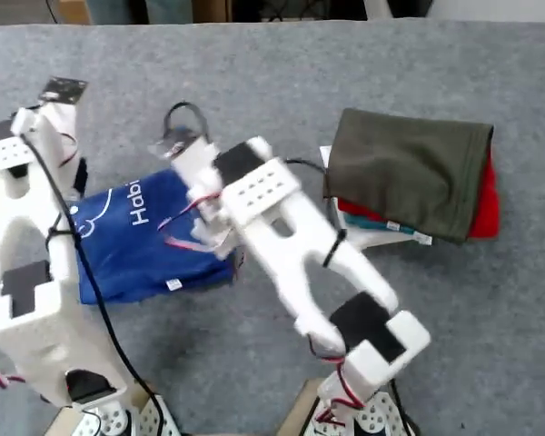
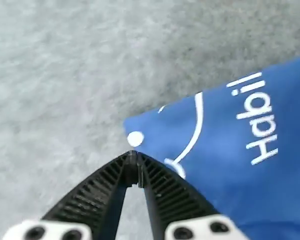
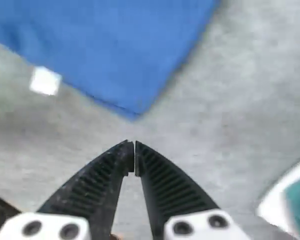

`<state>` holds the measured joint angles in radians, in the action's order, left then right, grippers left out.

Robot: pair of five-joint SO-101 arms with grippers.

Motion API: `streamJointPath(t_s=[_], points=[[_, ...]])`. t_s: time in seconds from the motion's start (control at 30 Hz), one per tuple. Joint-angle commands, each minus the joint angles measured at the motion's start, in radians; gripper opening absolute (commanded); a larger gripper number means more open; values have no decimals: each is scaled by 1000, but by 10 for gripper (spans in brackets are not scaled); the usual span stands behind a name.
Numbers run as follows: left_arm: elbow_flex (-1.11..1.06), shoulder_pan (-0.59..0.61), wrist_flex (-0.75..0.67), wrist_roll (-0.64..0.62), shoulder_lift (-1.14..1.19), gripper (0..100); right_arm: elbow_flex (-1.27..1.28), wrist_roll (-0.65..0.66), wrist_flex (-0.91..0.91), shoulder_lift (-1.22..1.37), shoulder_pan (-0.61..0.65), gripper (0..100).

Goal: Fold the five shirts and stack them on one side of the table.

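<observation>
my left end effector (image 2: 133, 159) is clenched, fingers pressed together with nothing showing between them. its tips sit right at a corner of the blue shirt (image 2: 240, 165); i cannot tell whether they touch the cloth. the shirt has white lettering and a curved white line on it.

my right end effector (image 3: 134, 148) is clenched too, empty, over bare grey table (image 3: 230, 115) just beside another corner of the same shirt, near a small white tag (image 3: 45, 81) on its edge.

from the high view the blue shirt (image 1: 136, 241) lies flat between my two arms. well apart from it, on the right side of the table (image 1: 345, 73), stands a stack of folded shirts: an olive shirt (image 1: 409, 168) on top, with red (image 1: 487, 207), teal (image 1: 372, 221) and white (image 1: 372, 238) edges showing beneath it.
</observation>
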<state>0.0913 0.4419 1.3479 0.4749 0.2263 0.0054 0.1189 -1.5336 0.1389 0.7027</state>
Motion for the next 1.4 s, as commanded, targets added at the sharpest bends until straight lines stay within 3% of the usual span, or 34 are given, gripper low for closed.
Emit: streamJointPath(t_s=[0.0, 0.1, 0.23, 0.4, 0.63, 0.83, 1.07, 1.37], points=[[50, 88, 20, 6, -107, 30, 7, -229, 25, -27, 81, 17], [50, 196, 18, 6, -132, 32, -1, -377, 78, 54, 103, 87], [30, 311, 14, 8, -123, 33, -31, -485, 163, 182, 109, 267], [-48, 400, -9, 11, -114, 33, -177, -545, 203, 308, 115, 425], [-157, 452, -87, 12, -121, 33, -358, -594, 204, 430, 120, 554], [-160, 452, -87, 12, -121, 33, -414, -718, 207, 545, 123, 556], [-166, 453, -83, 12, -120, 33, -472, -727, 186, 667, 118, 532], [-166, 453, -83, 12, -121, 33, -469, -723, 135, 674, 77, 133]])
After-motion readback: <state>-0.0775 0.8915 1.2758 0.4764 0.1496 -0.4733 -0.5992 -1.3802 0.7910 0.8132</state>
